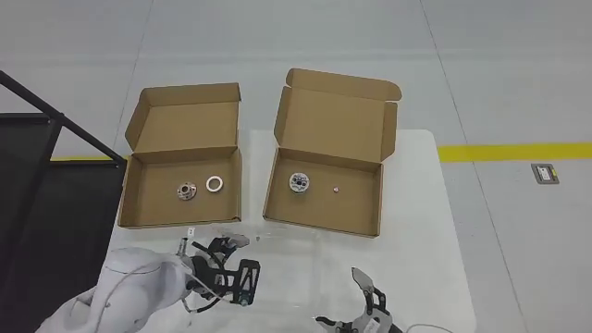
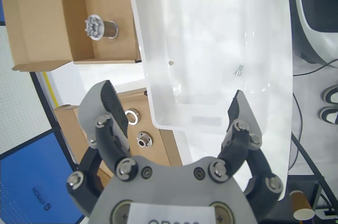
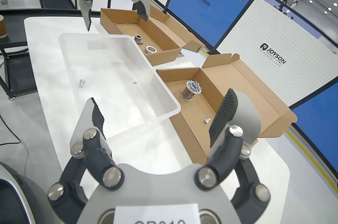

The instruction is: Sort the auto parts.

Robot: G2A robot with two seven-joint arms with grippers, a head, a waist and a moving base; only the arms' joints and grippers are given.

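On table (image 1: 416,240), counted 2 cardboard boxes, side by side, lids open and folded back: left box (image 1: 148,203) and right box (image 1: 356,208). Just beside both, on robot's side, 1 clear tray (image 3: 148,61), long side running along box fronts.

Left box, 2 parts:
- 1 flanged hub (image 1: 188,189), bore facing up
- 1 ring (image 1: 215,183), lying flat, near hub but not touching it

Right box, 2 parts:
- 1 gear (image 1: 300,181) (toothed head on a short metal sleeve), standing on end, teeth up
- 1 small box bolt (image 1: 336,187), standing on its head on box floor, apart from gear

Tray, 2 items:
- 1 tray bolt (image 2: 238,70), lying on its side on tray floor
- 1 speck (image 2: 171,63) (too small to identify), well apart from tray bolt

Tally: 2 boxes, 1 tray, 2 bolts, 1 hub, 1 ring, 1 gear, 1 speck.

Grippers, 2:
- left gripper (image 2: 171,93): fingers spread wide, nothing between them, held above tray's end nearest left box, clear of tray rim
- right gripper (image 3: 161,101): fingers likewise apart and empty, held above table at tray's opposite end, on right box side

No part touching either gripper.
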